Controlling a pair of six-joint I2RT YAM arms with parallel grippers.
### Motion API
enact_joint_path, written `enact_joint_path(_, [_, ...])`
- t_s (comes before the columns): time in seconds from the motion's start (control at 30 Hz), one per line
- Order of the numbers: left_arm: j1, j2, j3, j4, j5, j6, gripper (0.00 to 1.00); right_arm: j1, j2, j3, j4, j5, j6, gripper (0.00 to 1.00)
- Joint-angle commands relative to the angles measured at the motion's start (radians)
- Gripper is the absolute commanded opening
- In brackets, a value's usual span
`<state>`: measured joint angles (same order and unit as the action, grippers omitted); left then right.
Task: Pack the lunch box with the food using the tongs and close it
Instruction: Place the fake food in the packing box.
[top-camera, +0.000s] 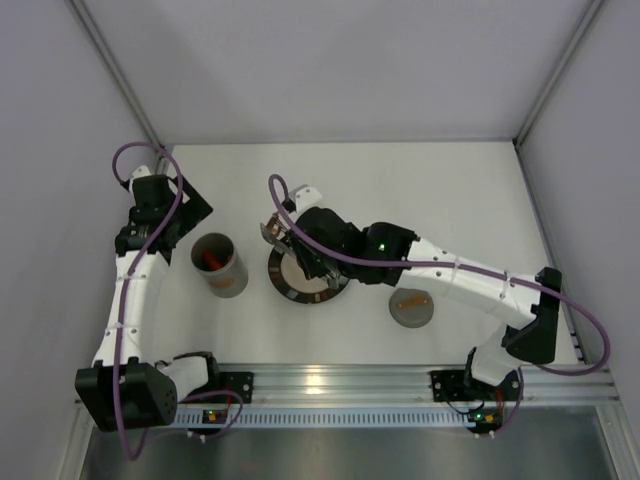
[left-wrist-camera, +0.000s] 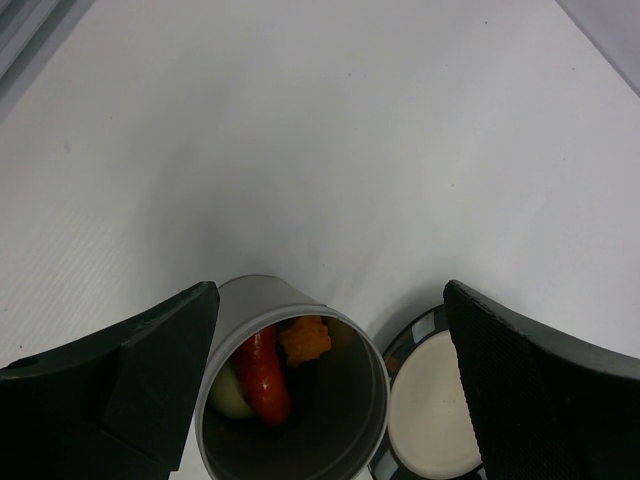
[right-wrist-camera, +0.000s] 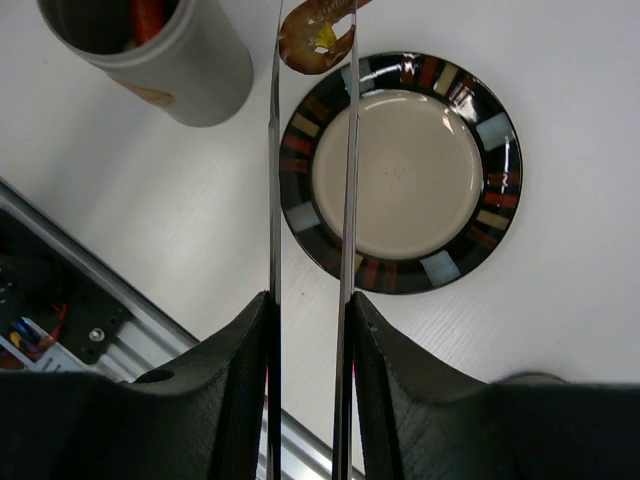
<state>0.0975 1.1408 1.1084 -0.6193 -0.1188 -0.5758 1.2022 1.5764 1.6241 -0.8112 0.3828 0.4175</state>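
1. Clamped shut with the right pincer (right-wrist-camera: 310, 310) on the tongs (right-wrist-camera: 273, 200), both slim arms squeezed nearly parallel.
2. Pinched at the tips: a curled brown food piece (right-wrist-camera: 316, 40), by the plate's (right-wrist-camera: 500, 190) far-left edge.
3. Left of the plate, upright and uncovered on the worktop (top-camera: 400, 190): the lunch box (top-camera: 222, 268), with red sausage (left-wrist-camera: 262, 375), orange piece (left-wrist-camera: 305, 340) and white lump (left-wrist-camera: 228, 395) inside.
4. Right of the plate and nearer, lying apart: the lid (top-camera: 411, 305).
5. Spread wide above the lunch box, gripping nothing: the left pincer (left-wrist-camera: 330, 330).
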Motion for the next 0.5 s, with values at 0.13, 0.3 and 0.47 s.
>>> enact_joint_path(0.13, [0.007,-0.018,0.002,0.061,0.002,0.010,0.99,-0.004,0.059,0.201,-0.013,-0.079,-0.078,0.22])
enact_joint_path(0.3, [0.008,-0.013,0.010,0.059,0.002,0.008,0.99,0.010,0.102,0.261,-0.003,-0.140,-0.092,0.22])
enact_joint_path(0.47, [0.008,-0.013,0.018,0.056,-0.002,0.008,0.99,0.030,0.157,0.315,-0.005,-0.169,-0.098,0.22])
